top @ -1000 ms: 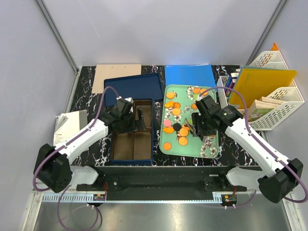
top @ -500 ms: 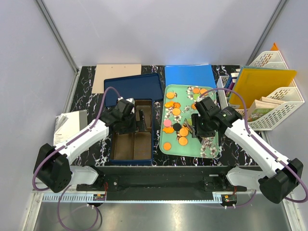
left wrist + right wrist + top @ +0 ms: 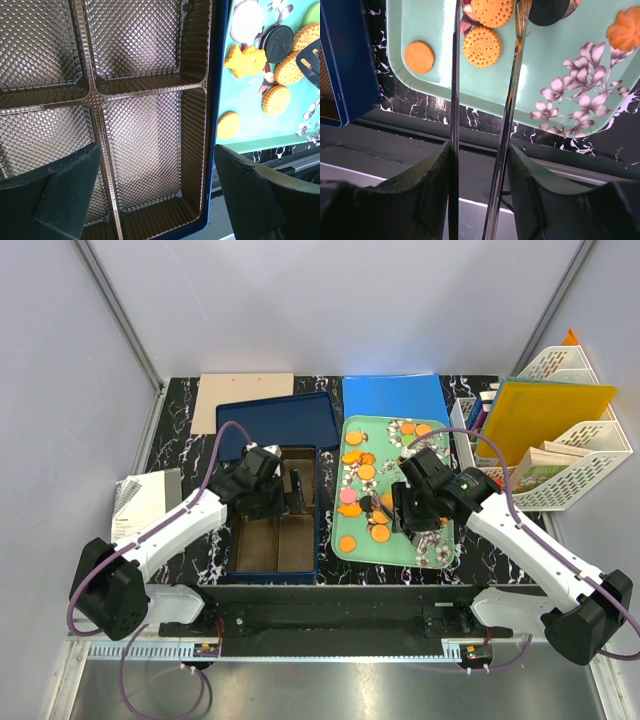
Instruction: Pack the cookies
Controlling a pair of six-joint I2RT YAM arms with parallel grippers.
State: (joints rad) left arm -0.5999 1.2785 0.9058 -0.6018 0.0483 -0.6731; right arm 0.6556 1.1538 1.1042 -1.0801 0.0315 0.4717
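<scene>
Left wrist view: my brown compartment tray (image 3: 145,125) is empty, with the cookies (image 3: 275,99) at 3 o'clock on the mint-green tray (image 3: 250,135). My left gripper (image 3: 160,195) is spread and my right gripper (image 3: 480,165) pinches metal tongs (image 3: 455,75).

a robot test cell in a lab: plain grey panel walls (image 3: 330,300) set in aluminium framing (image 3: 115,310) close off a small black marbled table (image 3: 180,410). a white left arm (image 3: 170,530) and right arm (image 3: 530,540) are bolted along a metal rail (image 3: 330,652), purple cables (image 3: 215,455) looping free. cookies (image 3: 366,472) sit beside white file racks (image 3: 590,455).
</scene>
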